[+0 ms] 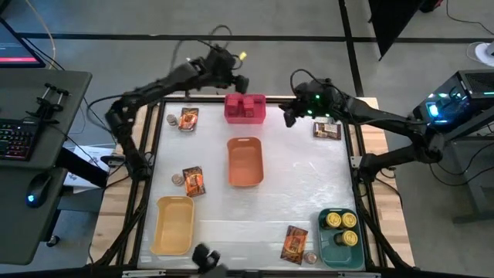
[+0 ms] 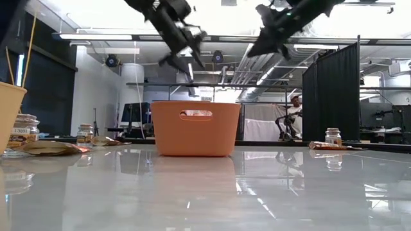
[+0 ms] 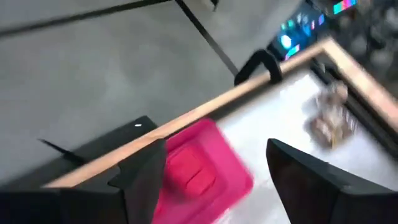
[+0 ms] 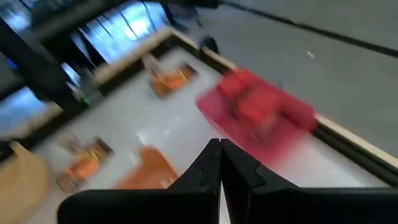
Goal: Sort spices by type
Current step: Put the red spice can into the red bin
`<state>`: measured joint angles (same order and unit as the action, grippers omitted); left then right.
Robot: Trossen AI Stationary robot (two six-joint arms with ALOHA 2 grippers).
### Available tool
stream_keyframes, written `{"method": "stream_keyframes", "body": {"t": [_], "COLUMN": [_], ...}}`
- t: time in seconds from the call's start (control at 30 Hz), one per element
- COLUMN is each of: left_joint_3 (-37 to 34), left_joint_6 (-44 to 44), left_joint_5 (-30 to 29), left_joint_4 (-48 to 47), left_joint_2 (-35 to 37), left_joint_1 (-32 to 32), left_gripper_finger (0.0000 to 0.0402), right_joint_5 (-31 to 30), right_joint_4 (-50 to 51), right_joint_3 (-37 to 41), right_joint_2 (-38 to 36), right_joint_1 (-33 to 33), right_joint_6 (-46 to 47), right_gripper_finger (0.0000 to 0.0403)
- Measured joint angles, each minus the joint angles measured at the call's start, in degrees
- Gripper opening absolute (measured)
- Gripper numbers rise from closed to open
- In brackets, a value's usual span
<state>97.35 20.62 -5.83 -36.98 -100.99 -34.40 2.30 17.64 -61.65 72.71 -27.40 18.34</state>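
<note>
My left gripper (image 1: 236,79) hovers open above the far edge of the pink bin (image 1: 245,109); in its wrist view, the red boxes (image 3: 189,171) in that bin show between the fingers. My right gripper (image 4: 221,144) is shut and empty, raised just right of the pink bin (image 4: 249,115). Orange-brown packets lie flat on the table (image 1: 188,118), (image 1: 193,181), (image 1: 294,243), (image 1: 327,130). Small pale-lidded jars stand beside them (image 1: 171,119), (image 1: 177,178), (image 1: 311,257). Yellow-topped tins (image 1: 341,220) sit in the green bin (image 1: 340,245).
An orange bin (image 1: 245,162) stands mid-table and a yellow bin (image 1: 174,224) at the near left. The wooden table frame (image 1: 376,131) rims the white surface. A keyboard and mouse sit on a side desk at the left. A person shows far behind in the low view.
</note>
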Motion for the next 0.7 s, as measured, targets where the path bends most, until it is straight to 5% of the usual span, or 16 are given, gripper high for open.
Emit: {"method": "stream_keyframes", "body": {"t": [0.13,0.33,0.6,0.7], "left_joint_3": [0.0,-7.5,-20.5,-24.3], "left_joint_6": [-7.7,-8.5,2.5,4.8], "left_joint_5": [0.4,0.3,-10.5,-6.7], "left_joint_4": [-10.5,-14.8,-16.0,-16.4], "left_joint_2": [8.4,20.9,32.7,34.4], "left_joint_1": [2.5,7.6,11.7,11.9], "left_gripper_finger": [0.0200,0.0022,0.0021,0.0021], "right_joint_5": [5.4,8.8,6.4,5.1], "right_joint_4": [-10.5,-14.6,-1.6,6.0], "right_joint_3": [0.0,-4.6,-20.2,-25.4], "right_joint_2": [6.3,17.4,30.6,35.7], "right_joint_1": [-0.8,-1.1,-2.0,-3.2], "right_joint_6": [4.1,5.1,-0.7,-0.8], "right_gripper_finger": [0.0000,0.0000,0.0000,0.0000]}}
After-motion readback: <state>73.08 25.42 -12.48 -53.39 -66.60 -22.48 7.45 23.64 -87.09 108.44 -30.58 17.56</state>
